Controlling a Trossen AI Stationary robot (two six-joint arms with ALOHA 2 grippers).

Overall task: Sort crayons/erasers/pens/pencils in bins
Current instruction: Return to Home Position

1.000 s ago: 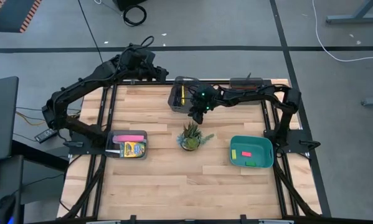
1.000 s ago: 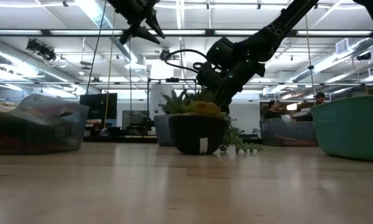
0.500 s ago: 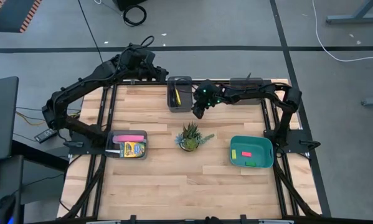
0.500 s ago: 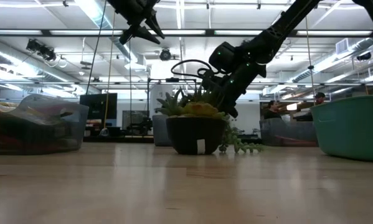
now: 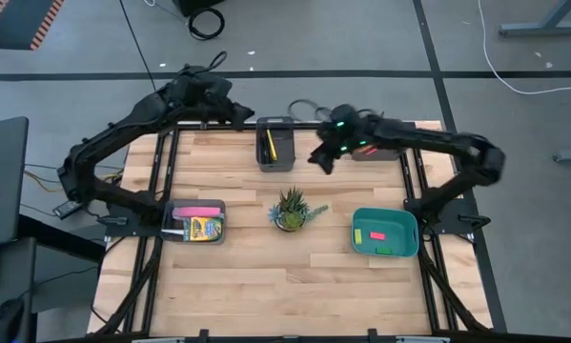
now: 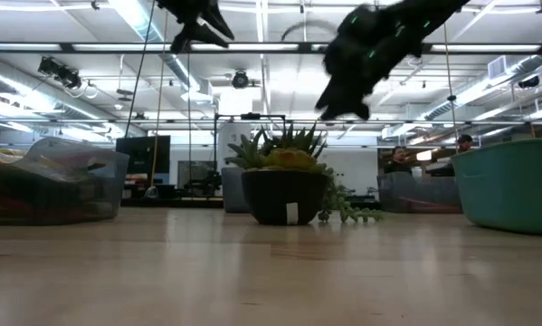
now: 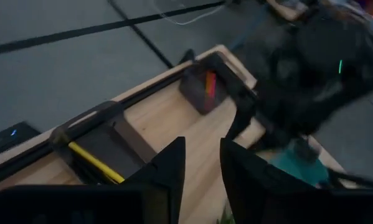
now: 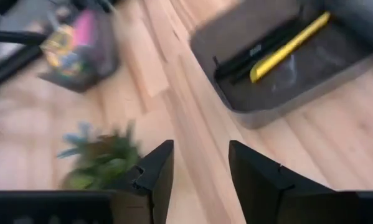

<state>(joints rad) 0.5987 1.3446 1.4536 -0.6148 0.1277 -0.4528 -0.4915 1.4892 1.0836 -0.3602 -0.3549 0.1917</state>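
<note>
Right tool [image 5: 322,160] hangs empty, fingers spread, above the bench [image 5: 237,276] beside the grey bin [image 5: 275,145]. The pens [image 8: 270,46] lie inside: light, stiff, smooth; best pinched mid-shaft. Left tool [image 7: 202,168] waits behind that bin, fingers apart, empty.

From my seat I see the pen bin [image 5: 275,145] at the table's far edge with the pencil bin [image 5: 374,138] to its right, the potted plant [image 5: 292,209] mid-table, the crayon bin [image 5: 195,222] at left and the eraser bin [image 5: 385,232] opposite (right gripper [image 5: 321,158] above the far part).
</note>
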